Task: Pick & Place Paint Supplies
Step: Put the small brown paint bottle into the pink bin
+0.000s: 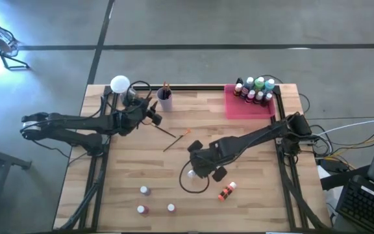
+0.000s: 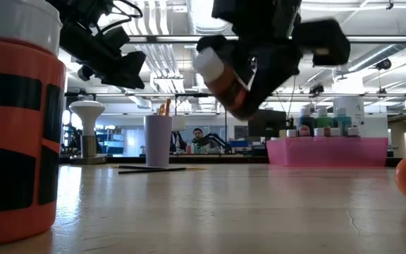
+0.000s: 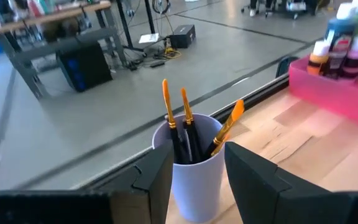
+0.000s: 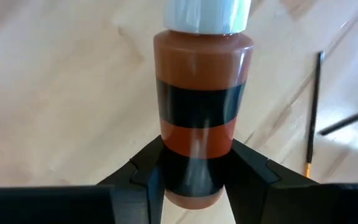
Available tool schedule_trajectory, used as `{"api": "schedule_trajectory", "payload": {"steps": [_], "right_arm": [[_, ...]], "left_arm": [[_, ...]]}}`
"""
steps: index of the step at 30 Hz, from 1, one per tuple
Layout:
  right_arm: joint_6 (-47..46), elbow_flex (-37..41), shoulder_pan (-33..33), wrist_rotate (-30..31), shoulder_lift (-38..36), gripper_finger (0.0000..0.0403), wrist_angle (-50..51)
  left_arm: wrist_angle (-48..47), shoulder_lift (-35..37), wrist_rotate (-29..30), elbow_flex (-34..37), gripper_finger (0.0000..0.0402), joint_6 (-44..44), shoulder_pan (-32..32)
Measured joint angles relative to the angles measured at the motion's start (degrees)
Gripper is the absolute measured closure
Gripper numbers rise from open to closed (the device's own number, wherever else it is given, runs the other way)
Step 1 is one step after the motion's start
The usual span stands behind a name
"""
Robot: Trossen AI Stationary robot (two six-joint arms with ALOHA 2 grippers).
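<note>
wooden table (image 1: 128, 166), then pink tray (image 1: 239, 109) already filled with bottles. right gripper (image 4: 194, 168) clamped on brown bottle (image 4: 201, 112), lifted mid-table. left gripper (image 3: 197, 171) parted, empty, at lilac cup (image 3: 194, 177). left over: four bottles near front, two brushes (image 1: 171, 134) loose.

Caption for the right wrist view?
Right gripper holds a brown paint bottle above the wooden table.
</note>
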State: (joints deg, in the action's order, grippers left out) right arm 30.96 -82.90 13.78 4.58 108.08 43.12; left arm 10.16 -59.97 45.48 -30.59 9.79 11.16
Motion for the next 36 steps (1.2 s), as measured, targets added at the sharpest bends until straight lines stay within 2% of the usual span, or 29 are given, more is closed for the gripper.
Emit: {"api": "schedule_trajectory", "payload": {"steps": [8, 13, 16, 22, 28, 32, 36], "right_arm": [[-6.1, 0.0, 0.1, -4.9, -1.5, 0.0288, -2.2], [-8.4, 0.0, 0.0, -6.4, -1.6, 0.0279, -3.0], [-9.6, 0.0, 0.0, -7.4, -2.0, 0.0287, -3.6], [-12.9, 0.2, -0.2, -11.3, -4.1, 0.0295, -5.4], [-14.1, 2.4, -0.2, -11.1, -9.1, 0.0288, -9.7], [-14.4, 5.2, -0.6, -10.9, -13.8, 0.0294, -14.1], [-17.2, 8.6, -1.7, -10.6, -19.0, 0.0292, -19.8]], "left_arm": [[3.0, 0.0, -1.5, 0.0, 0.025, 2.9, 0.3], [4.6, -0.4, -18.2, 0.0, 0.025, -1.1, 0.2], [8.6, -1.5, -19.9, 1.2, 0.025, -2.8, 0.3], [24.8, -5.2, -21.9, 6.2, 0.025, -5.0, 0.4], [36.4, -10.4, -33.6, 6.6, 0.025, -5.1, 0.4], [38.0, -14.1, -40.2, 3.7, 0.0243, -5.1, 0.3], [38.5, -18.0, -45.3, -0.2, 0.0217, -4.6, -0.2]]}}
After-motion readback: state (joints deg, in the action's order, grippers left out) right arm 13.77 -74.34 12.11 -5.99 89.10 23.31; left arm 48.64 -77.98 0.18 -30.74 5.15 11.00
